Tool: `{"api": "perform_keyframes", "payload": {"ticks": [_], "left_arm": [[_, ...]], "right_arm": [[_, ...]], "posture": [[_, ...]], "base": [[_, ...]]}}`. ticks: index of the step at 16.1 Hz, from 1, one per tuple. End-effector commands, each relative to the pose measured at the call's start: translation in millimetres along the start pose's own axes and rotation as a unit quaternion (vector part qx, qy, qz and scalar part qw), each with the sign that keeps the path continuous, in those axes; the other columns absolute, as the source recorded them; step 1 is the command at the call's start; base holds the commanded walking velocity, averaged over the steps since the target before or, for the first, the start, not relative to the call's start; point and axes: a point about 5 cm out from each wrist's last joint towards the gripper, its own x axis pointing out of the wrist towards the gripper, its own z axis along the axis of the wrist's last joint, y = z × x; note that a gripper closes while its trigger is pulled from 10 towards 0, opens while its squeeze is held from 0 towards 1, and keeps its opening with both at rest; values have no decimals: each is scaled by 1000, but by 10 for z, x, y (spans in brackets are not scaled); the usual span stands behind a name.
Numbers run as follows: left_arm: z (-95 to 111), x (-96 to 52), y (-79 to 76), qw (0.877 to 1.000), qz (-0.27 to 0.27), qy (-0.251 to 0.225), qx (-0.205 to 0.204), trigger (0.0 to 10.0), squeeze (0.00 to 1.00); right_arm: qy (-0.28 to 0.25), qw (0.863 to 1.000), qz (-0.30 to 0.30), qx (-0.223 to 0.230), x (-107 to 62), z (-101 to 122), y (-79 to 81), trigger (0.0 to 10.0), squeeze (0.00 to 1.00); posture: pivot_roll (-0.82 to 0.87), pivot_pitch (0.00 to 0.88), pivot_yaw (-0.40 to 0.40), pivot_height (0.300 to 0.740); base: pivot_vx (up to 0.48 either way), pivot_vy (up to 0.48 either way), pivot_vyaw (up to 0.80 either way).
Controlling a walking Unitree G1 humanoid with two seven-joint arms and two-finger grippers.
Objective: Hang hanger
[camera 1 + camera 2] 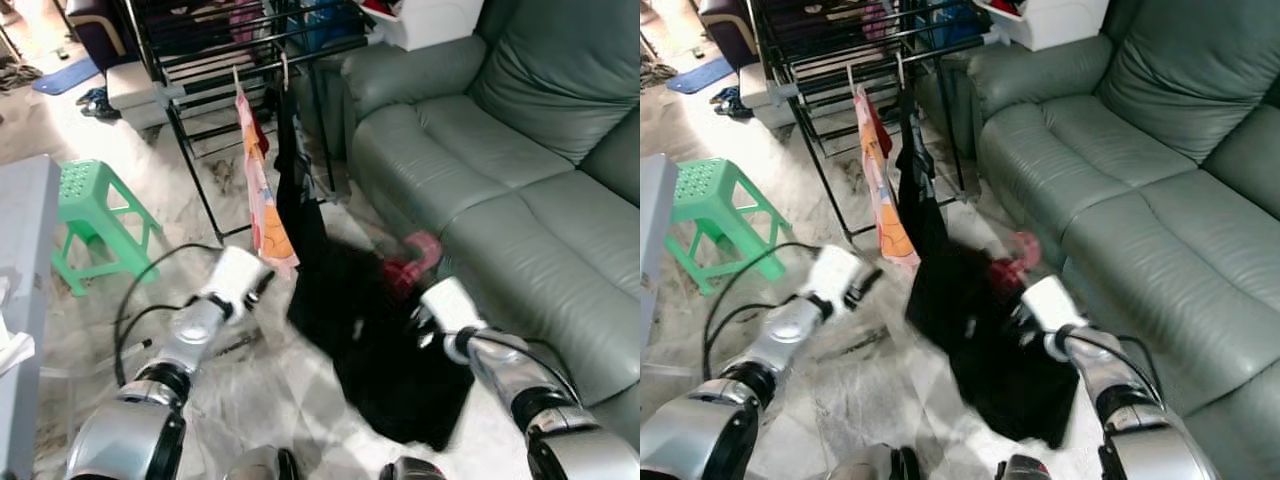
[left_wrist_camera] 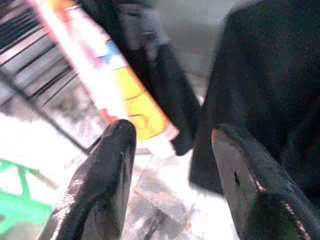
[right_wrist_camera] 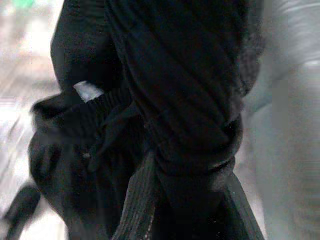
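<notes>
Right gripper clamps bunched black garment beside the sofa; left gripper spread wide, holding nothing

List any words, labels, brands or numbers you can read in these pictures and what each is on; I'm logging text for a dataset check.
No text can be read in any view.
White tag on the black garment: blank or too blurred to read.
Colourful printed cloth hanging on the drying rack: pattern of colour patches, no letters can be made out.
Green stool, sofa, left gripper: no markings visible.
</notes>
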Motion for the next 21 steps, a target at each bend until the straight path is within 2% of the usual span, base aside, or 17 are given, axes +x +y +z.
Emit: {"api": "perform_keyframes", "payload": {"ticks": [1,2,4,5,6,7,8,9,10,12,13,21], "left_arm": [[-81,-74,66,1000,20,3,-16,10000,1000],[-96,-96,78,1000,23,0,-19,10000,1000],[-161,-182,117,998,52,-11,-46,10000,1000],[-185,-228,121,996,67,-21,-58,10000,1000],[-194,-251,124,994,77,-26,-68,10000,1000],[-196,-287,122,993,91,-37,-72,10000,1000],[-197,-307,87,992,90,-46,-79,10000,596],[-200,-316,58,992,83,-48,-81,10000,408],[-208,-315,28,992,78,-47,-82,10000,0],[-209,-321,-6,993,75,-45,-84,10000,0],[-203,-309,-37,992,69,-46,-97,10000,0],[-196,-307,-43,992,68,-46,-96,10000,0]], "right_arm": [[-16,999,-34,34,-28,-14,7,0,0],[-23,998,-43,46,-52,-36,17,0,0],[-45,991,-88,90,-163,-121,78,2275,0],[-54,988,-105,98,-220,-156,136,2627,0],[-56,986,-114,103,-249,-167,171,4588,0],[-64,985,-123,104,-294,-166,223,10000,0],[-71,983,-138,97,-320,-149,227,10000,0],[-76,982,-143,96,-338,-131,232,10000,0],[-76,982,-143,98,-342,-125,231,10000,0],[-82,979,-153,103,-372,-82,219,10000,0],[-86,977,-166,106,-390,-54,181,10000,0],[-86,976,-169,106,-396,-48,176,10000,0]], "posture": [[-125,0,75,740],[-125,0,76,740],[-126,0,77,740],[-126,0,75,740],[-125,0,75,740],[-120,0,73,740],[-118,0,72,740],[-118,0,72,740],[-116,0,71,740],[-116,0,71,740],[-125,0,69,740],[-125,0,69,740]], "base": [[0,0,0],[0,0,0],[0,0,0],[0,0,0],[0,0,0],[0,0,0],[0,0,0],[0,0,0],[0,0,0],[0,0,0],[337,0,0],[337,0,0]]}}
